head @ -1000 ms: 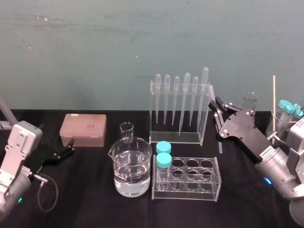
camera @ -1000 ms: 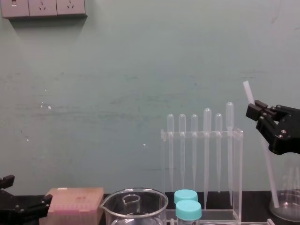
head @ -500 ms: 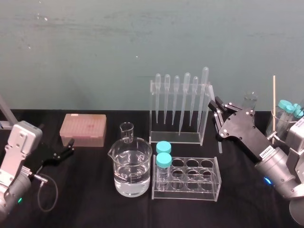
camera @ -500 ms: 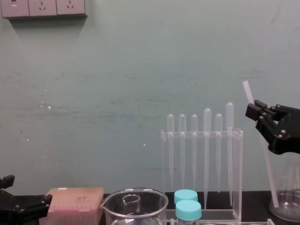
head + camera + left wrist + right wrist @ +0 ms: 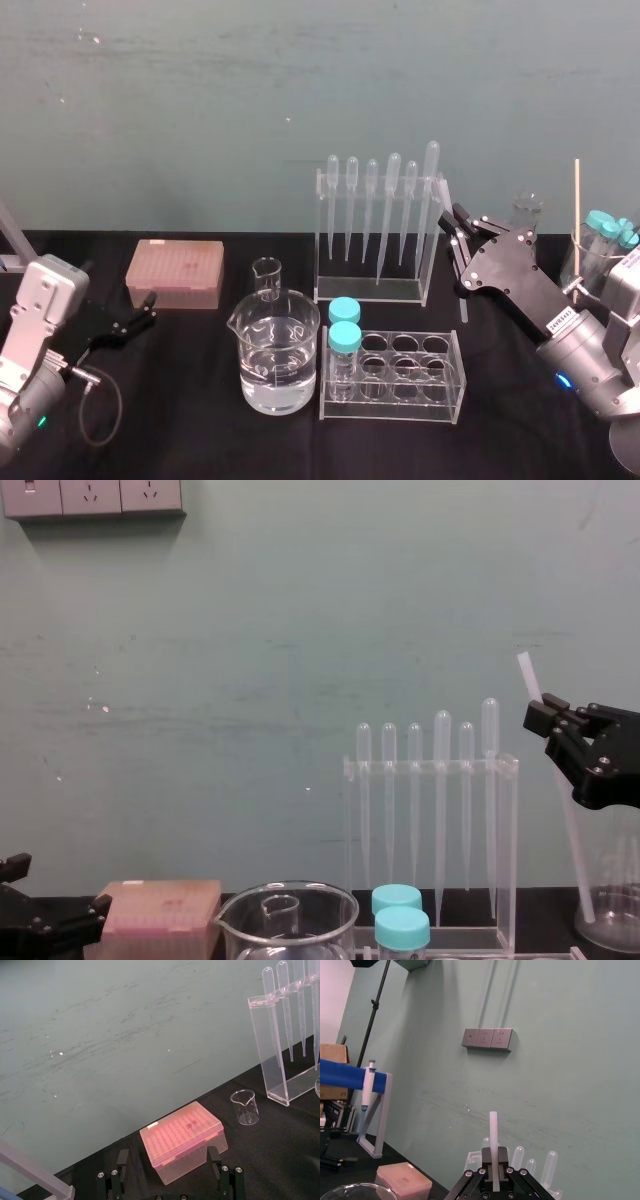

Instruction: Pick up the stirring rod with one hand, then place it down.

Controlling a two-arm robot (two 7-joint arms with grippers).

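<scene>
1. Under both hands lies the black table (image 5: 180, 410), which carries all the labware.
2. Over the table's right side is the right hand (image 5: 458, 252), held up off the surface. Its jaws are pressed together on the stirring rod (image 5: 571, 845), which the right wrist view shows pinched between them.
3. Just to the left of the right hand stands the clear pipette rack (image 5: 368, 288). A row of pipettes (image 5: 441, 780) hangs in it with the bulbs up, and its right end is near the right hand's tips.
4. Farther left of the right hand and nearer the robot is the large beaker (image 5: 275, 360), partly filled with clear liquid.
5. Below the right hand on the robot's side sits the clear test tube rack (image 5: 410, 385). Two blue-capped tubes (image 5: 345, 325) stand at its left end.
6. Well apart from the right hand, just beyond the left hand (image 5: 150, 308), rests the pink tip box (image 5: 175, 272).
7. That left hand sits low at the table's left side, with its jaws spread and nothing between them.
8. Between the tip box and the pipette rack stands the small empty beaker (image 5: 267, 277), just behind the large beaker.
9. Held in the right hand, the stirring rod is tilted. Its upper end sticks out above the hand and leans toward the pipette rack. Its lower end reaches down close to the table, but I cannot tell whether it touches.
</scene>
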